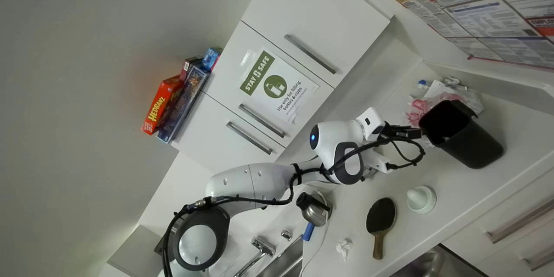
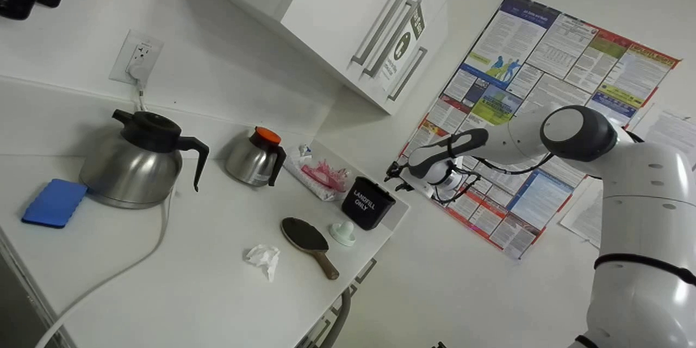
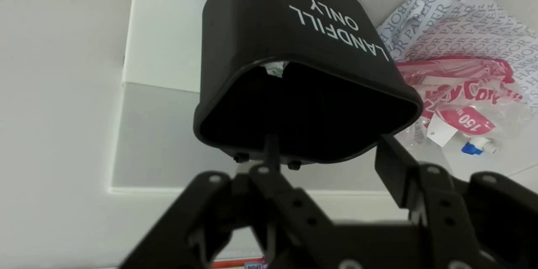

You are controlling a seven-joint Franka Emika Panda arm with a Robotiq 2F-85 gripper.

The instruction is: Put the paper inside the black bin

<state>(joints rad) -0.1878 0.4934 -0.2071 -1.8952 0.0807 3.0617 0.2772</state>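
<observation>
The black bin [image 3: 294, 17] stands on the counter and fills the upper middle of the wrist view, its open mouth facing me. It also shows in both exterior views [image 1: 471, 145] [image 2: 368, 204]. A small piece of pale paper [image 3: 275, 68] shows inside the bin's mouth. Another crumpled white paper [image 1: 344, 247] lies on the counter near the paddle; it also shows in an exterior view [image 2: 263, 260]. My gripper [image 3: 328, 145] is open, with nothing between its fingers, over the bin's rim side. It shows above the bin in both exterior views [image 1: 413, 132] [image 2: 395, 180].
A dark paddle [image 1: 381, 216] and a pale green juicer-like piece [image 1: 420, 199] lie near the bin. Plastic bags [image 3: 466, 92] sit beside the bin. Steel jugs [image 2: 133, 160] [image 2: 253, 160], a blue sponge [image 2: 54, 203] and a white cord are on the counter. Cabinets hang above.
</observation>
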